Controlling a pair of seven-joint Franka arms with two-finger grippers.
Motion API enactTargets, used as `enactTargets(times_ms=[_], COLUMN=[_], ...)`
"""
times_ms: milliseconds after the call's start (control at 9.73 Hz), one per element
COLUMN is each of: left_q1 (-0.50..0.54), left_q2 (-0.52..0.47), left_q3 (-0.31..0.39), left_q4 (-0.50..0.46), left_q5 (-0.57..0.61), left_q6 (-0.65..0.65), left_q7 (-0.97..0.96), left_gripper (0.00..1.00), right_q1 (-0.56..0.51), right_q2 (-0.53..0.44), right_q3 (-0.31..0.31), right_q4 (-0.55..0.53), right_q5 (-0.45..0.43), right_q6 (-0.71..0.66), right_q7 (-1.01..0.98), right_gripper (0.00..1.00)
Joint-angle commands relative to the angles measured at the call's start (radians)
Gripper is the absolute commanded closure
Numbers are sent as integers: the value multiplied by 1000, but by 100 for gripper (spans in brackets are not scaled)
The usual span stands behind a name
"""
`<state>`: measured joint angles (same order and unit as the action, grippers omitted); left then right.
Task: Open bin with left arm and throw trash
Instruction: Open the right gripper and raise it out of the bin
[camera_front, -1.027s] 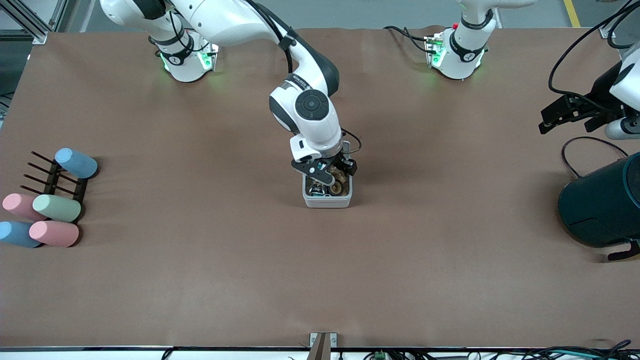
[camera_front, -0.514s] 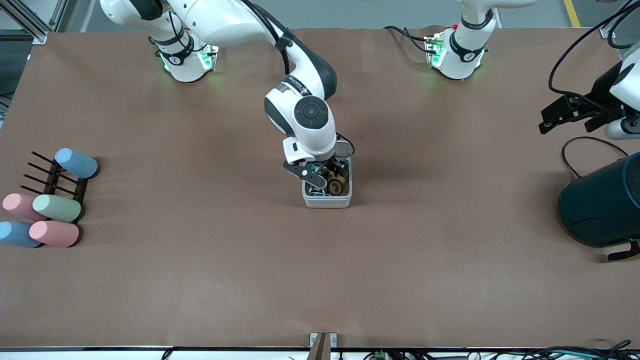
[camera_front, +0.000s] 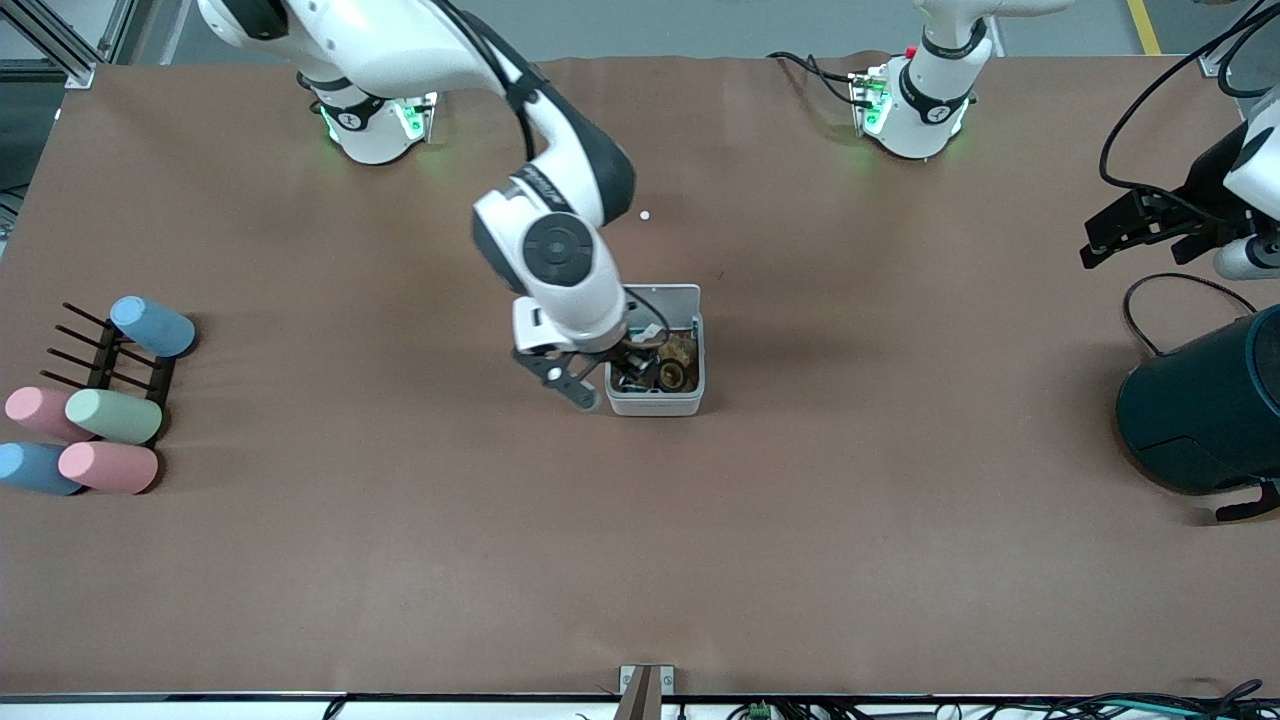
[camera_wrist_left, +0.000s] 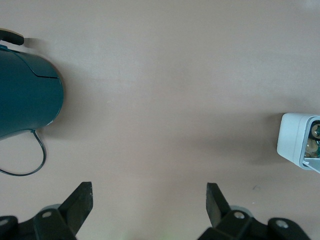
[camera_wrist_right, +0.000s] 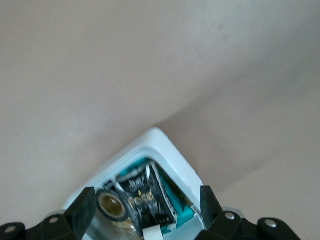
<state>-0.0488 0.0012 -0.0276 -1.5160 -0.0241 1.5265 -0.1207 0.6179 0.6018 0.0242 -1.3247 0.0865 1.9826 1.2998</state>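
Note:
The white-grey bin (camera_front: 655, 403) stands mid-table with its lid (camera_front: 672, 294) swung up and open. Inside lie the black tape ring with tan core (camera_front: 671, 375), the black printed packet (camera_wrist_right: 142, 195) and the white strip (camera_wrist_right: 156, 231); the ring also shows in the right wrist view (camera_wrist_right: 111, 206). My right gripper (camera_front: 598, 372) is open and empty, hovering over the bin's edge toward the right arm's end; in its wrist view (camera_wrist_right: 146, 202) the bin (camera_wrist_right: 170, 155) sits between the fingers. My left gripper (camera_front: 1100, 235) is open and empty (camera_wrist_left: 150, 197), waiting at the left arm's end of the table.
A large dark teal cylinder (camera_front: 1205, 410) with a black cable stands at the left arm's end, under the left gripper; it also shows in the left wrist view (camera_wrist_left: 27, 92). Several pastel cylinders (camera_front: 110, 415) and a black rack (camera_front: 105, 360) lie at the right arm's end.
My right gripper has risen out of the bin and swung toward the right arm's end, leaving the trash inside. The left arm has not moved.

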Motion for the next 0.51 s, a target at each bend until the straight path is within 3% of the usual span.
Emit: enactTargets(times_ms=[0,411], left_q1=[0,0], left_q2=[-1,0], left_q3=[3,3], left_q4=[13,14], left_q5=[4,6], left_q6=[-14,-14], left_q7=[-5,-7], left_gripper=[0,0], right_q1=[-96,-338], right_q2=[-126,-347], right_q3=[16,17], right_q4=[-33,-47], right_q5=[-4,6], right_q6=[-115,-474], right_q7=[-17,-494], right_gripper=[8,8])
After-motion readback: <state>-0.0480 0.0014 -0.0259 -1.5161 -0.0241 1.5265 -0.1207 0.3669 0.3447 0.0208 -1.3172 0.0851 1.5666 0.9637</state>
